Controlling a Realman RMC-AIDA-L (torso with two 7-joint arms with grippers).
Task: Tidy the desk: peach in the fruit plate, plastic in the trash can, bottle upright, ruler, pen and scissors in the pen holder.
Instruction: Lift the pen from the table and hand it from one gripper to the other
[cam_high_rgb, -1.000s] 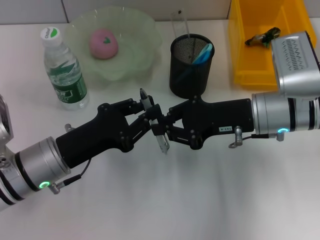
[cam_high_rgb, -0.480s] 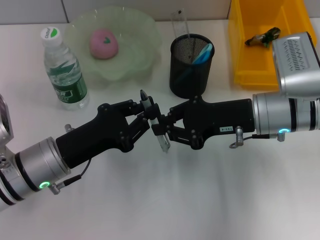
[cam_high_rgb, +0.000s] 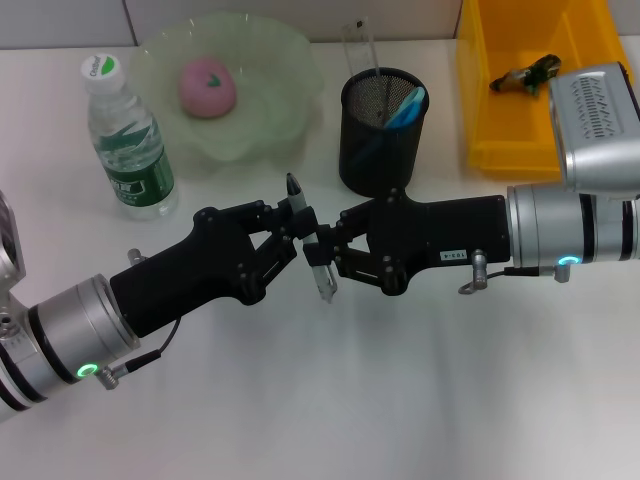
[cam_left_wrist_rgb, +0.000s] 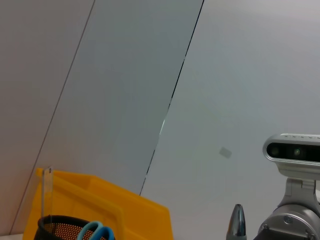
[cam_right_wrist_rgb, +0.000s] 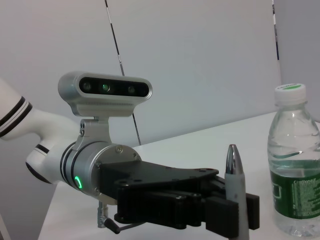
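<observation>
A silver-and-black pen (cam_high_rgb: 294, 196) is held tilted above mid-table where both grippers meet. My right gripper (cam_high_rgb: 322, 252) is shut on its lower half. My left gripper (cam_high_rgb: 297, 232) is shut on the pen's upper part. In the right wrist view the pen (cam_right_wrist_rgb: 235, 185) rises in front of the left gripper. The pink peach (cam_high_rgb: 207, 86) lies in the green fruit plate (cam_high_rgb: 290, 112). An upright bottle (cam_high_rgb: 128, 140) stands at the left. The black mesh pen holder (cam_high_rgb: 383, 150) holds blue scissors (cam_high_rgb: 405, 108) and a clear ruler (cam_high_rgb: 358, 45). Plastic (cam_high_rgb: 525, 73) lies in the yellow trash can (cam_high_rgb: 510, 150).
The pen holder stands just behind the two grippers, with the trash can to its right and the fruit plate to its left. The left wrist view shows the pen holder's rim (cam_left_wrist_rgb: 60, 222), the yellow trash can (cam_left_wrist_rgb: 100, 200) and the pen's tip (cam_left_wrist_rgb: 236, 222).
The pen's top has swung slightly to the right, as the left gripper closed on the pen. The left arm has stayed in place.
</observation>
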